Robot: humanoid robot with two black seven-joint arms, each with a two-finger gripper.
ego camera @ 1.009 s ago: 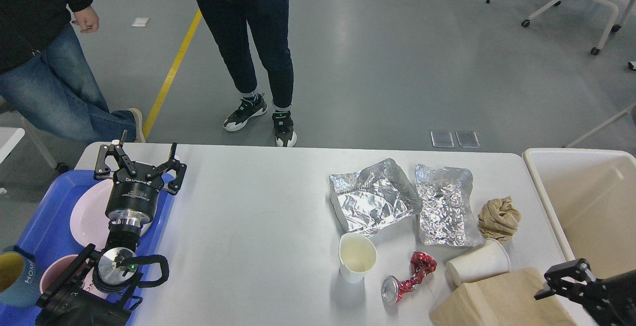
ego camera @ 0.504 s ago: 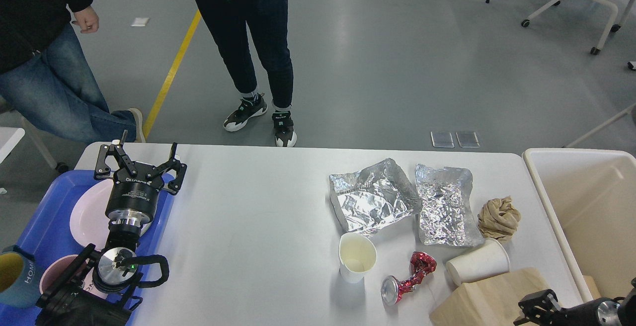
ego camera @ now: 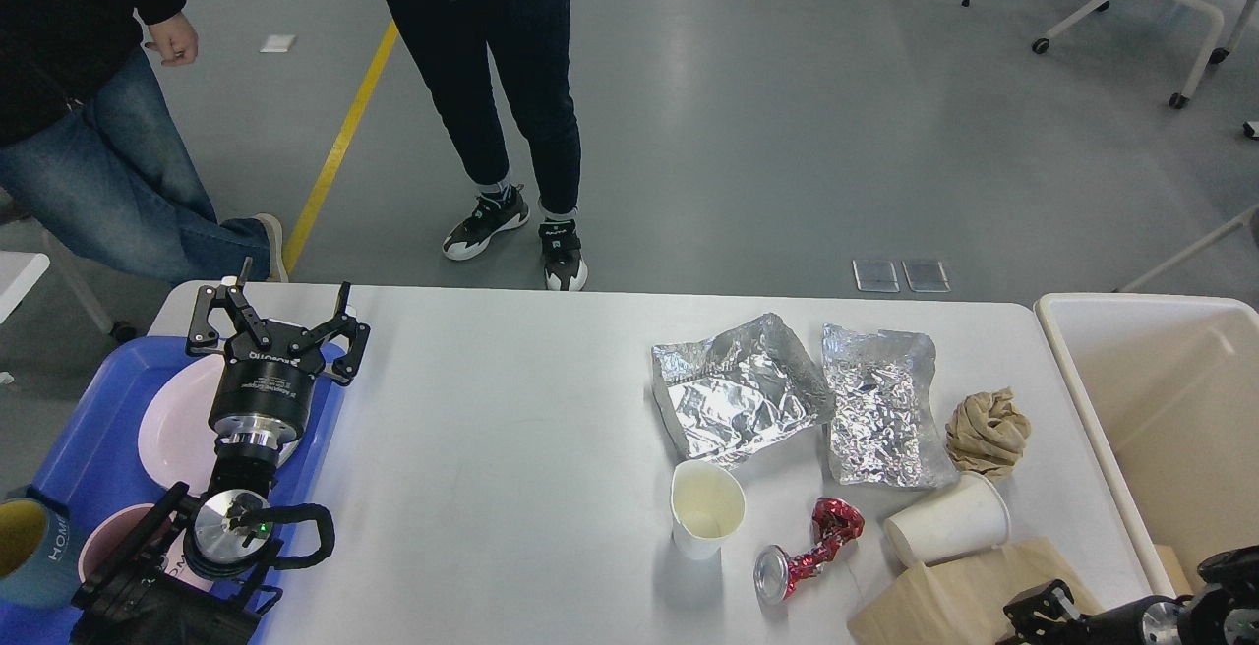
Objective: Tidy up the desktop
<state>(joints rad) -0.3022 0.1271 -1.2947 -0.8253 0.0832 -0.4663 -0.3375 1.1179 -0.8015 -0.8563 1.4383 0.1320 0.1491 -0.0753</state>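
Observation:
The white desktop [ego camera: 511, 409] carries litter on its right half: two crumpled foil trays [ego camera: 743, 389] [ego camera: 880, 414], a wad of brown paper [ego camera: 989, 432], an upright paper cup [ego camera: 706, 507], a paper cup lying on its side [ego camera: 946, 519], a crushed red can [ego camera: 811, 552] and a brown paper bag [ego camera: 959, 596] at the front edge. My left gripper [ego camera: 282, 306] is open and empty, above the pink plate [ego camera: 177, 424]. My right gripper [ego camera: 1033, 617] is small and dark at the bottom edge, at the bag's right corner. Its fingers cannot be told apart.
A blue tray [ego camera: 89, 448] at the left end holds the plate, a pink bowl [ego camera: 108, 537] and a blue mug [ego camera: 29, 547]. A cream bin [ego camera: 1161, 409] stands past the table's right end. Two people stand behind the far edge.
My right gripper has moved down and left, from beside the bin to the bottom edge at the bag. The bag's top has shifted and now lies lower. The left arm has not moved.

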